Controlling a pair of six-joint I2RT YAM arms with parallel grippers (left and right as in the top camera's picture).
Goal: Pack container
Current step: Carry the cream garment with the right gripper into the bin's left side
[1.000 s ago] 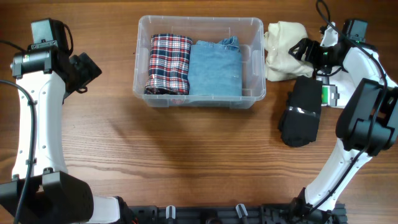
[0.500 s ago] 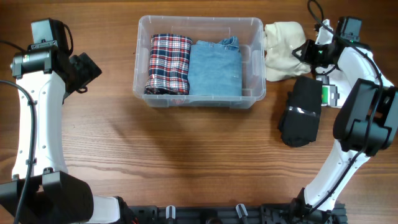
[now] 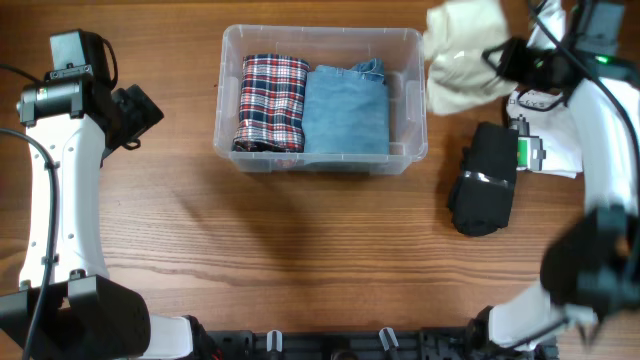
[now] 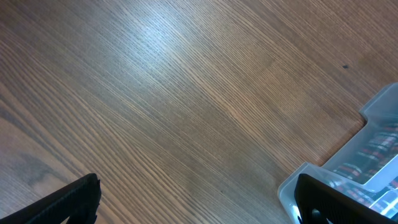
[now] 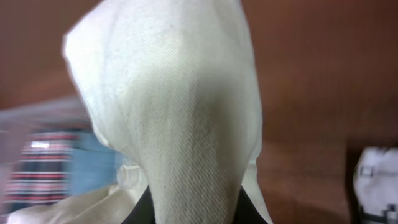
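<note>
The clear container [image 3: 412,40] stands at the back middle of the table. It holds a folded plaid garment [image 3: 272,103] beside folded blue jeans [image 3: 345,108]. Right of the bin, my right gripper [image 3: 503,62] is shut on a cream garment [image 3: 462,55], which hangs lifted off the table. In the right wrist view the cream garment [image 5: 180,112] fills the middle of the frame and runs down between the dark fingers of the right gripper [image 5: 193,214]. My left gripper [image 3: 140,110] hovers open left of the bin. The left wrist view has the left gripper [image 4: 199,208] over bare wood, beside a container corner [image 4: 323,177].
A rolled black garment [image 3: 483,190] lies on the table at the right, front of the cream one. A white folded item with a green label [image 3: 540,150] lies beside it. The right arm [image 3: 610,130] rises along the right edge.
My right gripper has shut on the cream garment and lifted it up and toward the back of the table. The left arm has not moved.
</note>
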